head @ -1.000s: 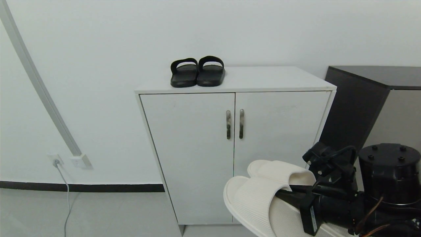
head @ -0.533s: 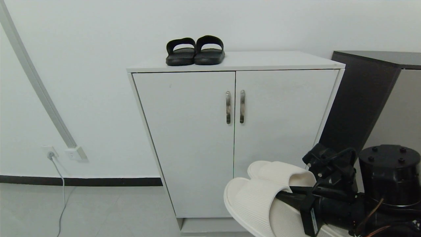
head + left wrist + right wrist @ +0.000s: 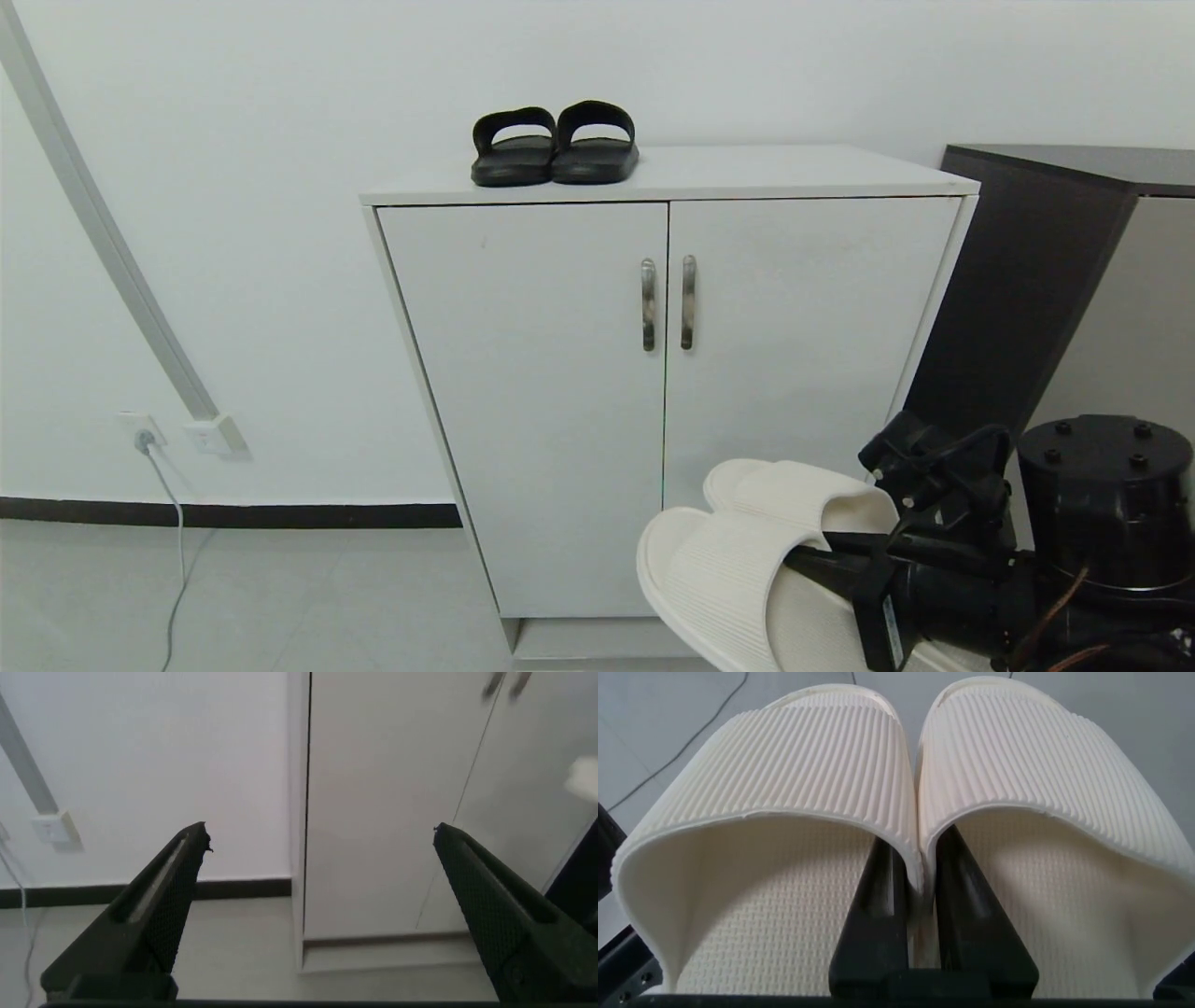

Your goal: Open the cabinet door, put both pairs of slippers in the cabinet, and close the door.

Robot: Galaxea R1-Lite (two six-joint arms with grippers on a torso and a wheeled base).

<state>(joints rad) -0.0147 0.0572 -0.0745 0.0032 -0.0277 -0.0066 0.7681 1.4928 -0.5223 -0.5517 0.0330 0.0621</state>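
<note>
A white cabinet point(image 3: 532, 392) stands against the wall, both doors shut, with two metal handles point(image 3: 667, 304) side by side at the middle. A pair of black slippers point(image 3: 555, 147) sits on its top, towards the left. Low in front of the right door, my right gripper point(image 3: 826, 551) is shut on a pair of white ribbed slippers point(image 3: 738, 560), pinching their inner strap edges together point(image 3: 920, 873). My left gripper point(image 3: 322, 835) is open with nothing in it, facing the cabinet's point(image 3: 392, 812) lower left corner from a distance.
A dark cabinet point(image 3: 1027, 280) stands right beside the white one. On the wall to the left are a slanted conduit point(image 3: 103, 233) and a socket with a cable point(image 3: 140, 437) hanging to the grey floor point(image 3: 261, 597), which is open there.
The head camera moved a second ago, so the cabinet now sits higher and nearer in the picture. The right gripper with the white slippers has stayed still.
</note>
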